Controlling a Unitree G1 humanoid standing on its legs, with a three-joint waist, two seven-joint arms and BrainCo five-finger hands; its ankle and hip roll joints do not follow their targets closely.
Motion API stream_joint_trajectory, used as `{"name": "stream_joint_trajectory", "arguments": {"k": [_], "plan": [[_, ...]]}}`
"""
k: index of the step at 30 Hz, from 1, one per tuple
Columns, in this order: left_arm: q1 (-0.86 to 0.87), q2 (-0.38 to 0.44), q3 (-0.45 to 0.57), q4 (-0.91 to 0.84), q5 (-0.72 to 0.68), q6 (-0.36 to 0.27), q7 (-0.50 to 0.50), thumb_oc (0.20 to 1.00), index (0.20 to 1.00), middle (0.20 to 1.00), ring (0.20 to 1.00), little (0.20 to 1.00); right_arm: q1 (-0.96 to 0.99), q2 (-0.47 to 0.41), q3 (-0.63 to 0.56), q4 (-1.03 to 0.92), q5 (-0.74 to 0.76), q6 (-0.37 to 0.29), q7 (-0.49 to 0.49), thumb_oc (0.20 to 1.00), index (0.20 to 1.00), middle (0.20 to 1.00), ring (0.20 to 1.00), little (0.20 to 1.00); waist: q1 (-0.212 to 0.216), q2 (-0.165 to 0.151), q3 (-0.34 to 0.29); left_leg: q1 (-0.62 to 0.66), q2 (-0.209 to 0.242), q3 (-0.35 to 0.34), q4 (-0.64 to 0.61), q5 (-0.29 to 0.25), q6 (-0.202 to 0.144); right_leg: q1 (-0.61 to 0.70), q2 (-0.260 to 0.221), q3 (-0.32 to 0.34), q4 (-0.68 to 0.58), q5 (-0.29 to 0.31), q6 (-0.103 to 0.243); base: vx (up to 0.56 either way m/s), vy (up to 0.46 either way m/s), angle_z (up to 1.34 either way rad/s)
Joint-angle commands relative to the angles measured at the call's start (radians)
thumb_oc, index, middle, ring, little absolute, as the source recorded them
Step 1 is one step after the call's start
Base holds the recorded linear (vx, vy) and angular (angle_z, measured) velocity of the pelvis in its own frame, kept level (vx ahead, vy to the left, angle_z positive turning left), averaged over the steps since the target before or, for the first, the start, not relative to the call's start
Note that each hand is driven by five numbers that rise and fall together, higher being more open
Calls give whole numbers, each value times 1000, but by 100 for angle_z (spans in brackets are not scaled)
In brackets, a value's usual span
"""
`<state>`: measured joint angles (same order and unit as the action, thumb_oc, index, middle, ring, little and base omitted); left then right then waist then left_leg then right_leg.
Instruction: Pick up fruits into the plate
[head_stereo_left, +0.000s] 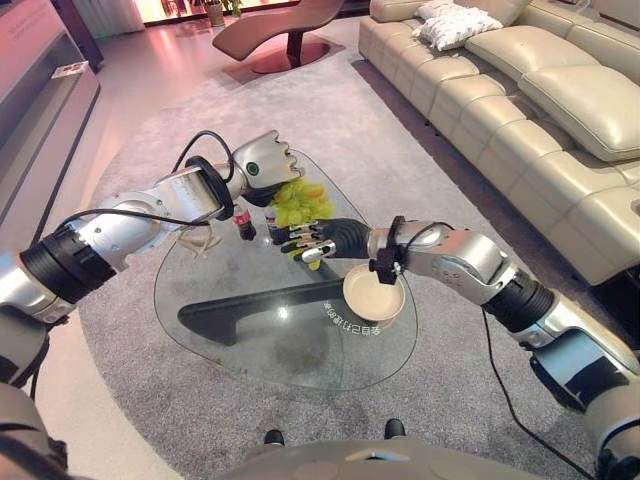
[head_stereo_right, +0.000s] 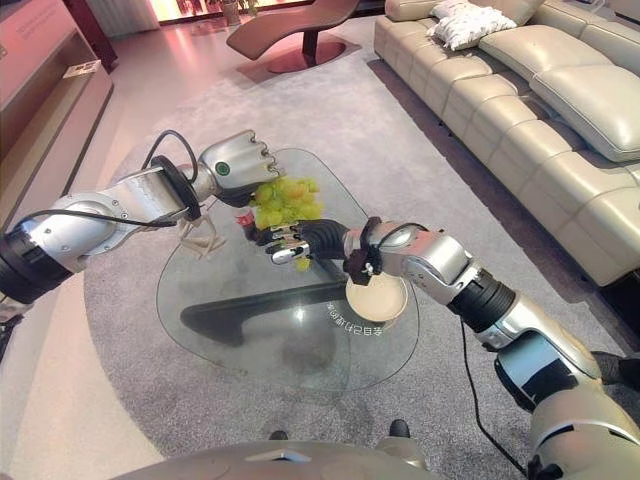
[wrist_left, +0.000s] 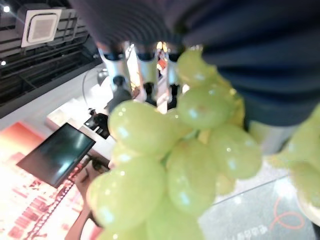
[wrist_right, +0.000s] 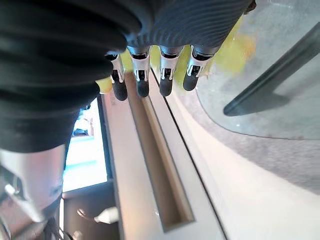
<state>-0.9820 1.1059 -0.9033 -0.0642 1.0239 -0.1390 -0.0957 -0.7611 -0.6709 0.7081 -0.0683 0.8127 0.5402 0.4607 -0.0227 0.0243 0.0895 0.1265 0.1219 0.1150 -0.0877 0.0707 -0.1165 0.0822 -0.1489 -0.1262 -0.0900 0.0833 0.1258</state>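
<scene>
Left eye view: a bunch of green grapes (head_stereo_left: 303, 203) is held aloft in the curled left hand (head_stereo_left: 262, 165), above the glass table (head_stereo_left: 250, 340), the straight-fingered right hand (head_stereo_left: 318, 240) just in front, while the plate (head_stereo_left: 374, 293) is judged still unfilled

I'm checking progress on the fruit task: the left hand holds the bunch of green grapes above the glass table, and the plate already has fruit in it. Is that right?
Not quite. The left hand does hold the green grapes above the glass table, but the plate is still empty, as the left eye view shows. The right hand reaches in just in front of the grapes.
</scene>
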Motion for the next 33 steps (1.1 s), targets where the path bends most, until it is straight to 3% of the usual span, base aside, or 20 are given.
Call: {"name": "stream_joint_trajectory", "arguments": {"k": [1,5,13,24,28,33], "plan": [[-54,110,80,63,37,57,66,200,200,200,200,200,7,-65,-110,-50,19,-106,66,1000,1000,1000,1000,1000,16,-43,-41,-21,-40,16,48,-117,35,33,-24,-57,45,-70,31,0,0,0],[-4,166,130,88,36,11,111,200,200,200,200,200,30,-119,-207,-44,88,-202,51,1000,1000,1000,1000,1000,16,-42,-46,-23,-36,15,50,-117,32,32,-25,-63,48,-69,32,0,0,0],[75,193,203,123,31,-30,128,200,200,200,200,200,75,-112,-330,-45,115,-294,48,1000,1000,1000,1000,1000,14,-33,-53,-15,-37,6,47,-121,33,41,-22,-65,49,-76,33,16,8,0],[-3,142,142,59,-33,-93,177,200,200,200,200,200,64,-45,-298,-44,109,-272,-22,1000,1000,1000,1000,1000,12,-29,-50,-25,-35,-3,50,-109,32,35,-17,-63,50,-71,24,-1,0,0],[-67,104,100,36,-46,-71,209,200,200,200,200,200,36,-6,-247,-28,147,-228,-33,1000,1000,1000,1000,1000,14,-31,-54,-29,-35,-5,50,-109,31,35,-16,-59,49,-73,22,-15,0,1],[-99,46,78,14,-48,-40,246,200,200,200,200,200,16,54,-189,-62,195,-229,-52,1000,1000,1000,1000,1000,14,-31,-52,-30,-34,-11,52,-110,32,33,-15,-52,53,-75,19,-12,10,3]]}}
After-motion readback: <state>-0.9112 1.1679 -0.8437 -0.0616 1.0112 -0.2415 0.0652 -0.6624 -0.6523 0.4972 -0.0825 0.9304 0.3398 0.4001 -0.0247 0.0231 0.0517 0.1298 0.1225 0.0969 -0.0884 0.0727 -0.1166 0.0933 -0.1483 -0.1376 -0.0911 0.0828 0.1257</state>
